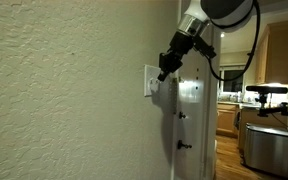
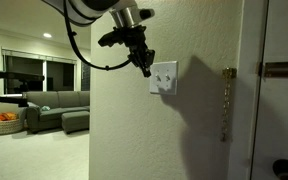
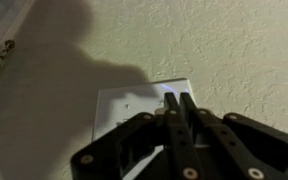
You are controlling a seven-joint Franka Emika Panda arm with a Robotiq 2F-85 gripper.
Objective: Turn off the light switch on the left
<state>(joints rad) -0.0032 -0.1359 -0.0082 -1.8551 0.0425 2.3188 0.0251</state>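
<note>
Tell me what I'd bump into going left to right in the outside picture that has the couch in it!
Couch → gripper → light switch → door chain → metal bar on the door.

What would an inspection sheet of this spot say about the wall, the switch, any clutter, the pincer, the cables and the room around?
Surface: textured wall, carrying the switch plate.
Job's things: white light switch on the wall near the door; toggle positions too small to tell.
Clutter: nothing seen.
Grippers: pincer slightly open, tips over the plate; contact cannot be told.
Cables: black cable loops from the arm, away from the wall.
Surroundings: door chain, white door, sofa, kitchen cabinets.
</note>
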